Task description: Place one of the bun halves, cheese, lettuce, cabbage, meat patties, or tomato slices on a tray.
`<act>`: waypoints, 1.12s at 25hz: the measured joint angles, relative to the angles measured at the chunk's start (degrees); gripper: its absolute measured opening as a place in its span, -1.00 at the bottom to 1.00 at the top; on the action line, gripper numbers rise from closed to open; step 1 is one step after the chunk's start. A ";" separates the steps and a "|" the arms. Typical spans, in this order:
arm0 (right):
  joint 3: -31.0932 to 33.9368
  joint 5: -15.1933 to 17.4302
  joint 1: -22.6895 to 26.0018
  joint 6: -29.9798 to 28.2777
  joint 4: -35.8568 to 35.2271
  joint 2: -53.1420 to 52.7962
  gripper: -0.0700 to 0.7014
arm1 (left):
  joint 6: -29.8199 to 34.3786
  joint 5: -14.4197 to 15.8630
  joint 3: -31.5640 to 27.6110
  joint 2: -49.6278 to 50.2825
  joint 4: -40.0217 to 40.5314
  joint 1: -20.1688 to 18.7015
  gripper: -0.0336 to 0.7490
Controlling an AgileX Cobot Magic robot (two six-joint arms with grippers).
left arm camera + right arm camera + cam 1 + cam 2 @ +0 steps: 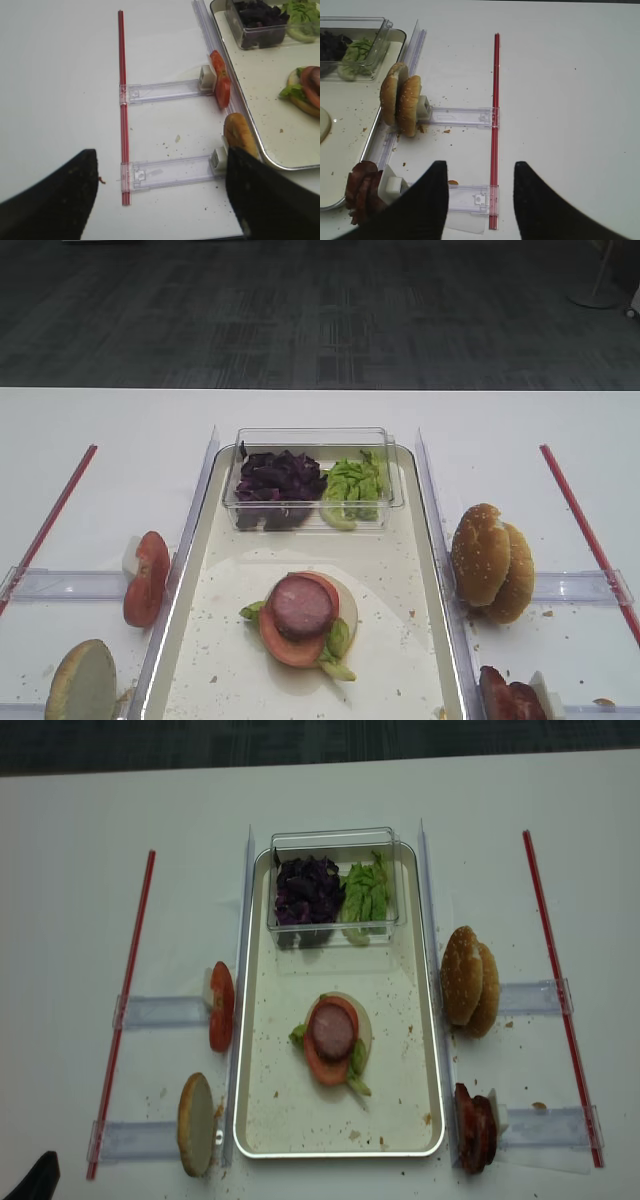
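- my right gripper [479, 200] hangs over bare table right of the tray [190, 570], its two dark fingers spread apart with nothing between them; a red strip [495, 125] runs up through the gap.
- my left gripper [160, 192] hangs over the table left of the tray, fingers wide apart and gripping nothing.
- on the tray floor sits a stack: a pale bun base [347, 605], lettuce [338, 638] poking out at the edges, a tomato slice [288, 642], and a patty [301, 605] on top.
- at the tray's far end a clear box [312, 436] holds purple cabbage [278, 478] on the left and more green leaves [354, 488] on the right.
- right of the tray, two buns [490, 560] stand on edge against a clear holder; nearer, spare patties [474, 1128] stand in another holder.
- left of the tray, tomato slices [146, 578] stand on edge, and nearer, one bun half [82, 680] stands with its pale face out.
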State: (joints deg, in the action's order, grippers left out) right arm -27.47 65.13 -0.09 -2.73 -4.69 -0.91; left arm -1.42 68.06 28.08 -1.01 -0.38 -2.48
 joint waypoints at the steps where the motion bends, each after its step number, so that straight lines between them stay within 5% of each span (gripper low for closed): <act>1: 0.00 0.00 0.00 0.00 0.00 0.00 0.08 | 0.00 0.00 0.00 0.00 0.00 0.00 0.34; 28: 0.00 0.00 0.00 0.00 0.00 0.00 -0.29 | 0.00 0.00 0.00 0.00 0.00 0.00 0.34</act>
State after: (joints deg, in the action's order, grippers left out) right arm -27.47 65.13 -0.09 -2.73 -4.69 -0.91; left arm -1.42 68.06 28.08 -1.01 -0.38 -2.48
